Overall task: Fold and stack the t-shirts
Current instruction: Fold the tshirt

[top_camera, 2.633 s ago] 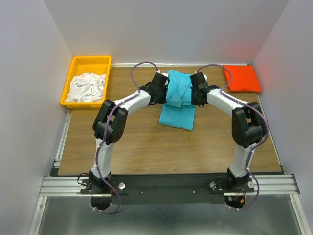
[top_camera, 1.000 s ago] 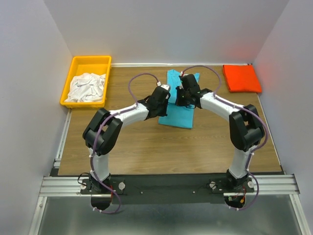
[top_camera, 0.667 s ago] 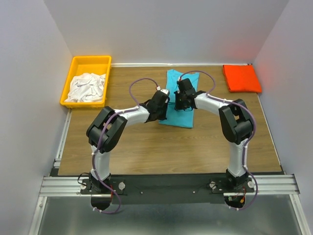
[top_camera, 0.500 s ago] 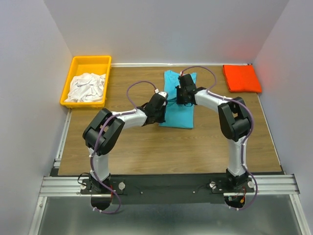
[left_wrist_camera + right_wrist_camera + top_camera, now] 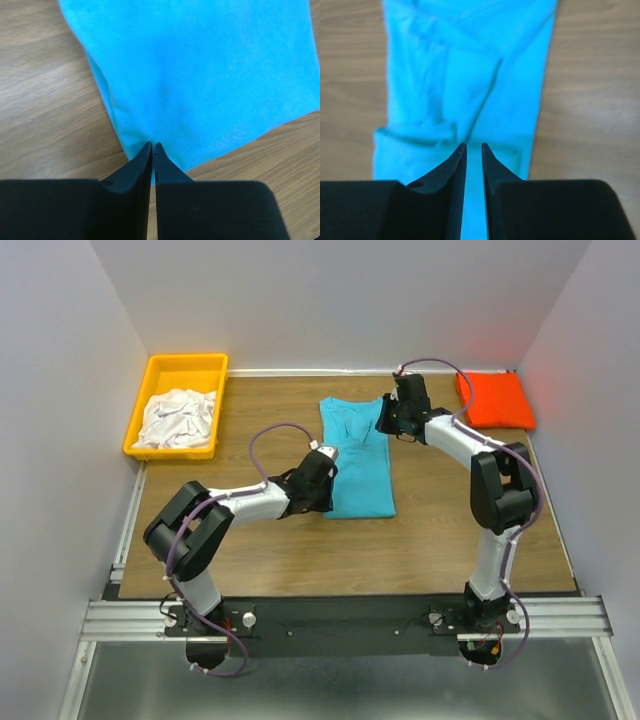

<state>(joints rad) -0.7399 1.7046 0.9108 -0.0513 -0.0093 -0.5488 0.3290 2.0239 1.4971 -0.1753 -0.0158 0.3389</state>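
The turquoise-blue t-shirt [image 5: 358, 455] lies stretched out lengthwise on the table's middle, folded into a long strip. My left gripper [image 5: 320, 478] is shut just above its near left hem corner; the left wrist view shows the jaws [image 5: 152, 145] empty over the cloth [image 5: 200, 75]. My right gripper [image 5: 388, 420] is at the shirt's far right corner, its jaws [image 5: 473, 146] nearly closed with turquoise cloth [image 5: 465, 75] beneath them. The orange-red t-shirt [image 5: 495, 400] lies folded at the far right corner. White t-shirts [image 5: 178, 418] lie crumpled in the bin.
The yellow plastic bin [image 5: 185, 362] stands at the far left, on the wooden table [image 5: 260, 550]. White walls close in the back and both sides. The arm bases sit on a rail at the near edge.
The two grippers have drawn apart, the left toward the near side and the right toward the far right. The turquoise shirt still lies long and flat.
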